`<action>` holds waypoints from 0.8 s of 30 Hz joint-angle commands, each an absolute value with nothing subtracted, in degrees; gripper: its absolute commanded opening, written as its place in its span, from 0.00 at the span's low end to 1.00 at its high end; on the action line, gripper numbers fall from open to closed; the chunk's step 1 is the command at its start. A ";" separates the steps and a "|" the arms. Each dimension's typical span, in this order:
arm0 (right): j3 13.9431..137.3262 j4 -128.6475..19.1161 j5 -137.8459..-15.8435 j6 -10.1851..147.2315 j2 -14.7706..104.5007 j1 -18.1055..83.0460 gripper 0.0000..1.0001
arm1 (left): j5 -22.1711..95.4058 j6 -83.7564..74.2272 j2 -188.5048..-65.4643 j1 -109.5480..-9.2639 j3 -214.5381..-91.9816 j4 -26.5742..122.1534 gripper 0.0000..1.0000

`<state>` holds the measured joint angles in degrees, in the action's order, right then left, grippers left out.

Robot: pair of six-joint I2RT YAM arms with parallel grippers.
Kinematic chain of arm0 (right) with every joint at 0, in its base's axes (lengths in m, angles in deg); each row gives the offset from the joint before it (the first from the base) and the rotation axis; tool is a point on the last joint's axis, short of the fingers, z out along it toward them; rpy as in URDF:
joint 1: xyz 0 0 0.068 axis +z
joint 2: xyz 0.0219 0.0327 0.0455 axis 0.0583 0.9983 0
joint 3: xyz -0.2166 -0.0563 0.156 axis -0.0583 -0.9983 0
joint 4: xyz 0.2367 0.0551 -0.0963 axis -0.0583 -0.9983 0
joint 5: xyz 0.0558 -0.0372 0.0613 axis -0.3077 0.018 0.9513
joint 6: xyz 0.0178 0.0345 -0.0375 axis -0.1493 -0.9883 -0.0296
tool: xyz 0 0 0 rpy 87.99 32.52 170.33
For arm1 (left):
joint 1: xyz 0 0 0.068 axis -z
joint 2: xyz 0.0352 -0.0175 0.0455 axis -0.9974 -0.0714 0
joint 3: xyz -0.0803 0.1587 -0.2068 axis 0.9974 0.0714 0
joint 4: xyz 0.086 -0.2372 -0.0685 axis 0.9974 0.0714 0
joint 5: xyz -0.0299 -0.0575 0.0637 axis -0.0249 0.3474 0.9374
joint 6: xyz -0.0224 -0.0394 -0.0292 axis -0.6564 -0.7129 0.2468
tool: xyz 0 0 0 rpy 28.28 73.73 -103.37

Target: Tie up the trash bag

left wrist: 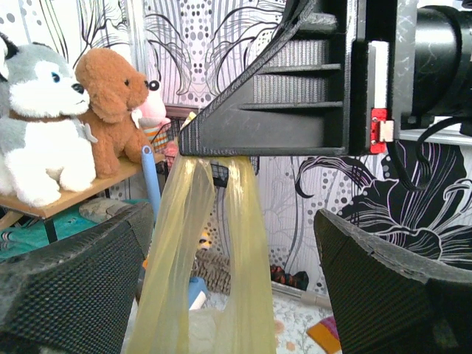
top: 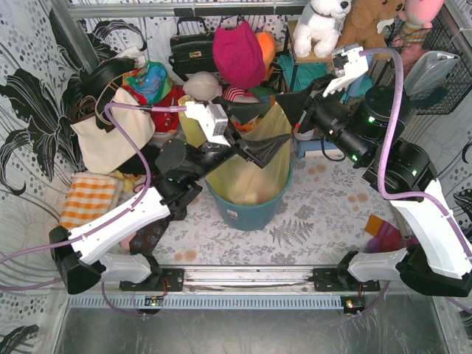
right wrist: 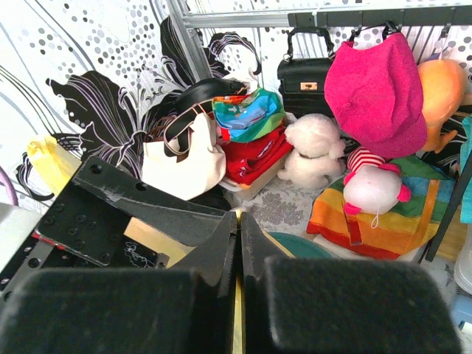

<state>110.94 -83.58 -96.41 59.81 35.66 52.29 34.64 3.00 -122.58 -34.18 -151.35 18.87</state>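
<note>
The yellow-green trash bag [top: 247,173] lines the teal bucket [top: 247,210] at the middle of the table. My right gripper [top: 284,102] is shut on a stretched strip of the bag's rim and holds it up above the bucket. In the right wrist view a yellow sliver of bag [right wrist: 237,310] shows between its closed fingers [right wrist: 221,251]. My left gripper [top: 269,125] is open, with its fingers on either side of that strip. In the left wrist view the strip [left wrist: 214,258] hangs from the right gripper [left wrist: 193,140], and both left fingers [left wrist: 81,280] stand apart from it.
A cream tote [top: 110,136] with dark straps, a black handbag [top: 193,50], a pink hat [top: 237,55] and plush toys [top: 321,26] crowd the back. An orange checked cloth [top: 90,199] lies at the left. A wire basket [top: 435,66] hangs at the right.
</note>
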 commanded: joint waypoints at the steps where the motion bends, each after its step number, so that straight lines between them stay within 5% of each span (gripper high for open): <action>1: 111.19 -82.23 -95.58 58.76 34.71 52.56 0.00 | 35.71 4.64 -124.99 -33.87 -153.80 11.82 0.98; 12: 111.65 -82.75 -94.11 57.96 35.47 52.49 0.00 | 34.68 4.70 -129.93 -33.97 -159.00 11.43 1.00; 17: 113.21 -84.60 -93.82 57.39 35.93 52.56 0.00 | 33.25 3.75 -131.00 -34.05 -159.16 13.27 0.72; 24: 113.71 -86.55 -95.05 57.04 34.90 52.52 0.00 | 34.32 2.11 -129.93 -34.14 -153.97 11.40 0.60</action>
